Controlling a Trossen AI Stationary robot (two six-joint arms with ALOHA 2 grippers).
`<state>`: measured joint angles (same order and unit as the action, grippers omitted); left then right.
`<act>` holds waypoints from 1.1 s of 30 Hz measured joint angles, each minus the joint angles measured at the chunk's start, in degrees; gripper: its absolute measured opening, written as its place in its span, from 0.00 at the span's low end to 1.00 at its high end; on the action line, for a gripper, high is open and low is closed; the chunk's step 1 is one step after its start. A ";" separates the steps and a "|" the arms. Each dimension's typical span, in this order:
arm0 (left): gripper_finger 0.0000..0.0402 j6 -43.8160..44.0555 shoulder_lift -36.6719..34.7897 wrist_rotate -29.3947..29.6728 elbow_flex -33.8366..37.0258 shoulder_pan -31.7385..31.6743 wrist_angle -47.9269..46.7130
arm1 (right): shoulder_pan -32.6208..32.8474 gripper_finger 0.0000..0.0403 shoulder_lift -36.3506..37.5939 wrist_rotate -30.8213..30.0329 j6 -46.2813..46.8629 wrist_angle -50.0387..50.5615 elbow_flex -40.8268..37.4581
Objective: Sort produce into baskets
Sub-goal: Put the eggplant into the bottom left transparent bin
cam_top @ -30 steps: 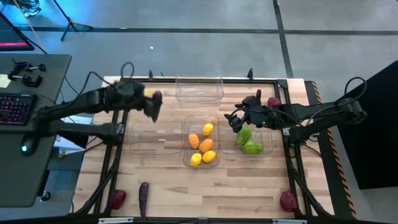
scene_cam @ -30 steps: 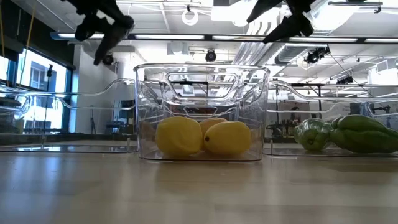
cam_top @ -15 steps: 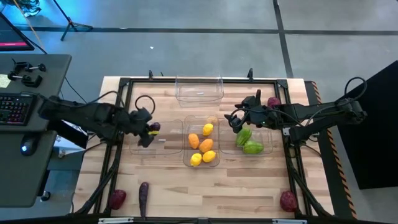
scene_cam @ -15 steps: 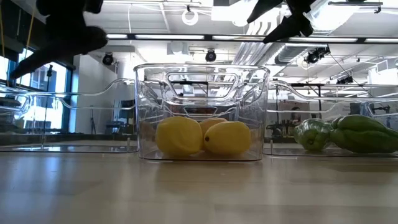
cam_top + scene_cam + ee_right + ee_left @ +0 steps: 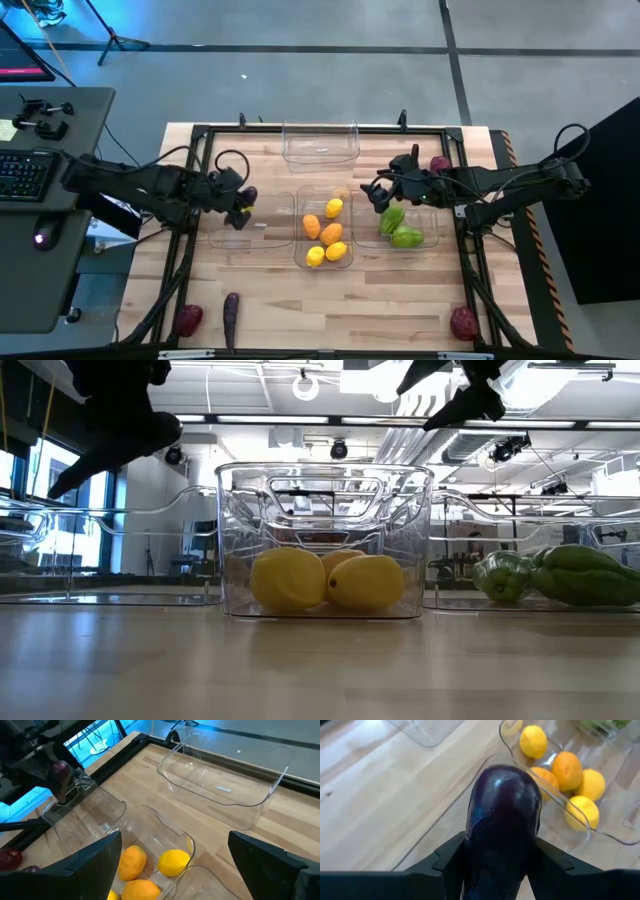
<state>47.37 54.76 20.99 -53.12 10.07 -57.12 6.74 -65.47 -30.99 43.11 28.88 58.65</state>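
Note:
My left gripper (image 5: 240, 205) is shut on a dark purple eggplant (image 5: 502, 820) over the far end of the empty left clear bin (image 5: 250, 222); the eggplant also shows in the high view (image 5: 249, 194). My right gripper (image 5: 380, 190) is open and empty above the gap between the middle bin (image 5: 325, 228), which holds yellow lemons and orange ones, and the right bin (image 5: 402, 226) with green ridged ones. A fourth bin (image 5: 320, 142) stands empty at the far side. My left gripper pinches the eggplant between its two fingers (image 5: 451, 861), one on each side of its body (image 5: 485, 855). The eggplant's rounded end sticks out forward past the fingertips. It is lifted clear, above the left bin's rim.
A second eggplant (image 5: 231, 316) and a dark red round one (image 5: 188, 318) lie at the near left edge. More dark red ones lie at the near right (image 5: 463, 322) and far right (image 5: 440, 163). A desk with a keyboard stands left of the table.
My left gripper has carried the eggplant from the far left of the table toward the near edge and down, turning as the arm folded, and now hovers over the left bin's far end. It has stayed shut on the eggplant.

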 joint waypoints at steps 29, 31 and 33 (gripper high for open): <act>0.63 18.49 21.10 -16.92 -12.72 14.19 -10.63 | 0.00 0.88 -0.11 2.11 0.45 2.79 0.00; 0.63 24.37 25.12 -20.01 -12.27 18.28 -11.77 | 0.00 0.88 -0.11 2.10 0.48 3.52 0.00; 0.63 30.16 29.12 -22.74 -12.09 22.36 -12.18 | 0.02 0.88 -0.13 2.38 0.49 3.79 0.00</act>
<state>77.53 83.88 -1.75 -65.21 32.43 -69.30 6.76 -65.60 -28.62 43.60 32.67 58.65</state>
